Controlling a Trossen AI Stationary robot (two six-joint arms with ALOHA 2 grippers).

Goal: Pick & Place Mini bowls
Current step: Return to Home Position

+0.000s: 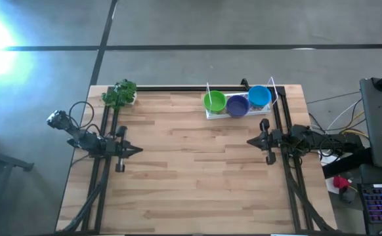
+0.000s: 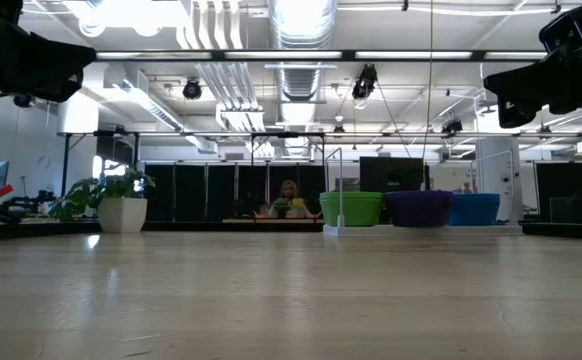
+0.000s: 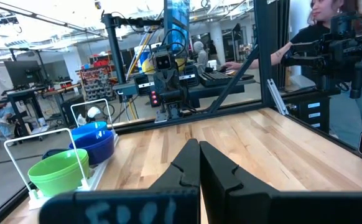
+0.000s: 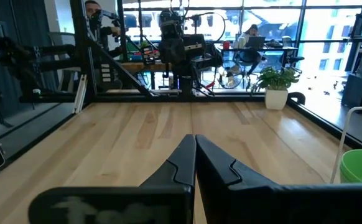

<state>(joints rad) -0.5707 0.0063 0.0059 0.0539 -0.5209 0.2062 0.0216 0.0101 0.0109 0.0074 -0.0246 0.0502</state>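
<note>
The mini bowls (image 1: 235, 105) sit in a row on the shelf (image 1: 211, 115) at the counter's (image 1: 197, 177) far edge. The plant (image 1: 119, 94) stands well left of the shelf, on the same edge. The right end effector (image 1: 250, 141) is in front of the shelf, and the left end effector (image 1: 138, 150) is farther left.

From above, the green bowl stack (image 1: 214, 101), purple bowl stack (image 1: 236, 105) and blue bowl stack (image 1: 259, 96) each read as one bowl; their counts cannot be told. The right wrist view's edge cuts off most of the green bowl stack.
</note>
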